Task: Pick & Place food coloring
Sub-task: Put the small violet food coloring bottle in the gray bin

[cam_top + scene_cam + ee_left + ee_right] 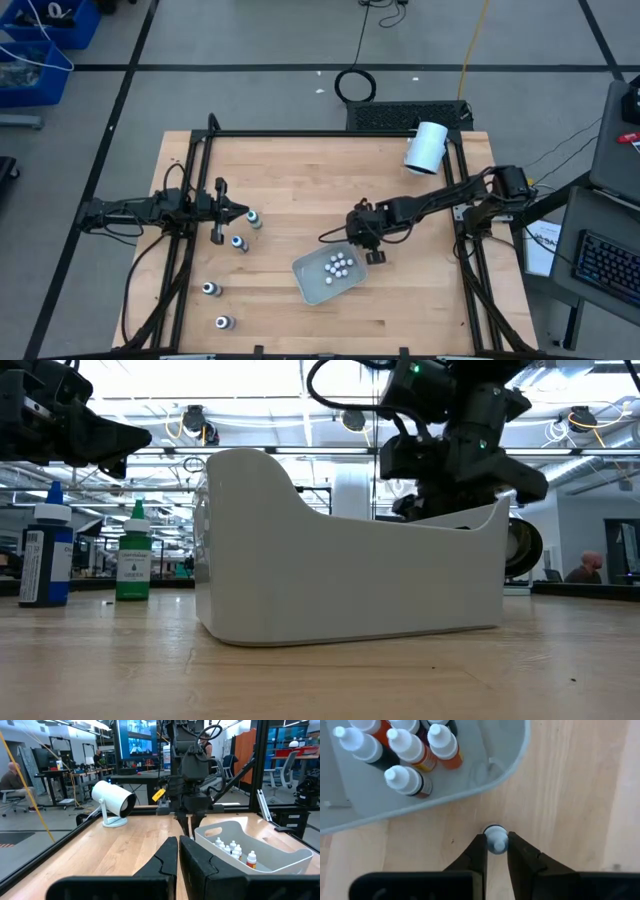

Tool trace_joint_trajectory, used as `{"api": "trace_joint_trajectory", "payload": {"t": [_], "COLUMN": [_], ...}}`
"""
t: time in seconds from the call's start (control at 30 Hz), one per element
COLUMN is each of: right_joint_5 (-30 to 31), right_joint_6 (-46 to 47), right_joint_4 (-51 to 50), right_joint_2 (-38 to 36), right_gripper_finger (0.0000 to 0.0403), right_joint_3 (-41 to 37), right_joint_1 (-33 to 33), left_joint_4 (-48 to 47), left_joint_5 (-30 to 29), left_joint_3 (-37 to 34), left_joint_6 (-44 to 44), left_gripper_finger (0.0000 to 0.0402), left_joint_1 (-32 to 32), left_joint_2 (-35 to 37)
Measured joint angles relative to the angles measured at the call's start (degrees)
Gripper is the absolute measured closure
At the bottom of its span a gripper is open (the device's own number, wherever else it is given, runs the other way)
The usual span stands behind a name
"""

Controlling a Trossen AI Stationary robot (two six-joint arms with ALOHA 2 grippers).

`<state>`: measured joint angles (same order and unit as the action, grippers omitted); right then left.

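Note:
A pale plastic tray [312, 283] sits mid-table and holds several white-capped food coloring bottles [338, 265] standing upright [407, 780]. My right gripper [495, 851] is just off the tray's right rim [517, 757], pointing down, shut on one small bottle [495, 839]. Three more bottles stand on the table's left part [240, 243], [211, 289], [224, 322]. Another bottle [255, 219] stands right by my left gripper [240, 213]. That gripper hovers above the table with its fingers shut [177, 857] and holds nothing. My right gripper pinches the bottle's white cap [495, 842] between its two fingers [479, 852], coming from above and pointing down. The bottle is upright, beside the tray's outer wall. The cap hides its base, so I cannot tell whether it rests on the table or is lifted.
A big white cylinder [428, 148] on a small stand sits near the table's far right corner. A black frame [330, 133] runs along the table's edges. Bare wood lies between the tray and the left-hand bottles. In the low view the tray wall [350, 580] hides the held bottle.

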<state>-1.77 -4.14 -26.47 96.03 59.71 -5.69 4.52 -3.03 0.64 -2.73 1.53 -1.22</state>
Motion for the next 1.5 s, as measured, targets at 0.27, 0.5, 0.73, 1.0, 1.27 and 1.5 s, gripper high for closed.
{"api": "trace_joint_trajectory", "payload": {"t": [0.27,0.5,0.73,1.0,1.27,1.5], "right_joint_5": [4.90,4.70,4.69,4.62,4.53,4.40], "right_joint_6": [-0.55,0.38,3.90,6.96,9.71,10.74], "right_joint_4": [-10.97,-11.56,-10.68,-16.10,-18.27,-17.81], "right_joint_2": [-3.27,-6.47,-4.27,4.15,9.24,10.72], "right_gripper_finger": [0.0365,0.0365,0.0365,0.0365,0.0365,0.0365], "right_joint_3": [7.88,12.72,16.24,22.29,22.83,22.83], "right_joint_1": [-1.21,-5.64,-11.72,-15.43,-15.43,-15.43], "left_joint_4": [0.01,-0.01,0.01,0.05,0.01,-0.01], "left_joint_5": [0.00,0.00,-0.01,0.00,0.00,0.00], "left_joint_3": [0.00,0.00,0.00,0.00,-0.01,0.00], "left_joint_6": [0.01,0.01,0.01,0.01,0.00,0.01], "left_gripper_finger": [0.0376,0.0376,0.0376,0.0376,0.0376,0.0376], "left_joint_1": [-0.01,-0.01,-0.01,-0.01,0.00,0.00], "left_joint_2": [0.00,0.01,0.01,0.01,0.00,-0.02]}}
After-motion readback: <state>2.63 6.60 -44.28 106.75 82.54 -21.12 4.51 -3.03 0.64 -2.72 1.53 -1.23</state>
